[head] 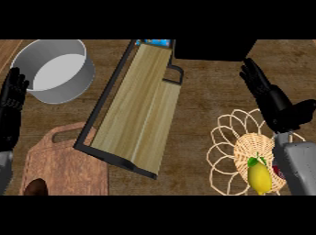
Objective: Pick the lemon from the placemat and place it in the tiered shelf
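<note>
One lemon (258,175) on the one woven placemat (250,146), lower right, right hand (280,108) just beyond it, fingers straight, empty, left hand (10,98) straight-fingered, empty, at the left edge, one tiered shelf (140,105) centre, bare counter (201,98) between shelf and placemat, one pot (59,69) upper left.

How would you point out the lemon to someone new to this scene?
Right of the wooden tiered shelf lies a round woven placemat with looped edging. The lemon sits on its near part, the only bright yellow thing there, green-tipped.
</note>
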Tool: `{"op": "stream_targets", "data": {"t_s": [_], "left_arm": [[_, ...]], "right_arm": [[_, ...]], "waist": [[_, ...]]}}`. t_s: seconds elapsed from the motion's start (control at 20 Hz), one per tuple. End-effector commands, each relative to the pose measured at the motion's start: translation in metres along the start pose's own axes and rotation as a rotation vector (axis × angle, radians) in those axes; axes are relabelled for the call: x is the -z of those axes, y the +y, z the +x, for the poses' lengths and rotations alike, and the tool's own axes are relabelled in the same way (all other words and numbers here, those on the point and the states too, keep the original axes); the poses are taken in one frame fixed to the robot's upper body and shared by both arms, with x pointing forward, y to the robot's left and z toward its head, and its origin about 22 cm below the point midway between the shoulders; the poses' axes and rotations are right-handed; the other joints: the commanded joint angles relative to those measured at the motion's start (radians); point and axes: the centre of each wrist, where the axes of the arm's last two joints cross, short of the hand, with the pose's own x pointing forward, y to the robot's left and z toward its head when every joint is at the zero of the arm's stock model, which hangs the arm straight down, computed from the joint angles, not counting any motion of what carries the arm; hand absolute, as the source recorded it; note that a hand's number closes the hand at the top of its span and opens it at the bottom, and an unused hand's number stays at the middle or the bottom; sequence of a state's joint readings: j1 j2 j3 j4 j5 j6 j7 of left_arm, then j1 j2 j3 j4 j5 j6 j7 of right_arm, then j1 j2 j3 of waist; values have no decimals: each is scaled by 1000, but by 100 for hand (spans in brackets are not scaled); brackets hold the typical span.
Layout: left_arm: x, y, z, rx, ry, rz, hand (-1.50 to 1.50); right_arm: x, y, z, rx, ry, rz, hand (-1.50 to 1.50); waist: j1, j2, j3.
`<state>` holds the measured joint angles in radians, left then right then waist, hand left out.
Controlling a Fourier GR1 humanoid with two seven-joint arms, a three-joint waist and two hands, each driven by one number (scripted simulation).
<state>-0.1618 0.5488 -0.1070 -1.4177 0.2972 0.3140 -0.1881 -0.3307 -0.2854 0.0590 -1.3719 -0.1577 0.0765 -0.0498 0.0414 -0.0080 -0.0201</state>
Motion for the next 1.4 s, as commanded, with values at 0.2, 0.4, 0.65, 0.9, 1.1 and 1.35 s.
{"op": "stream_targets", "data": {"t_s": [0.2,0.4,0.65,0.9,1.1,1.35], "left_arm": [[-15,-23,21,-81,98,30,0],[-21,-35,12,-156,168,-10,0],[-41,-41,16,-135,181,-24,0],[-28,-52,19,-142,186,-25,0],[-32,-41,23,-133,172,-9,0],[-28,-55,35,-138,154,-32,0]], "right_arm": [[-15,27,35,-53,1,149,150],[-38,-14,9,71,114,-213,-150],[-76,-46,35,77,-43,16,-150],[-68,-55,113,-263,48,258,-150],[-82,-38,136,-485,174,420,-150],[-83,-24,178,-888,240,424,-150]], "waist": [[-43,4,20],[-62,5,21],[-48,5,20],[-61,3,17],[-55,-2,16],[-47,2,17]]}}
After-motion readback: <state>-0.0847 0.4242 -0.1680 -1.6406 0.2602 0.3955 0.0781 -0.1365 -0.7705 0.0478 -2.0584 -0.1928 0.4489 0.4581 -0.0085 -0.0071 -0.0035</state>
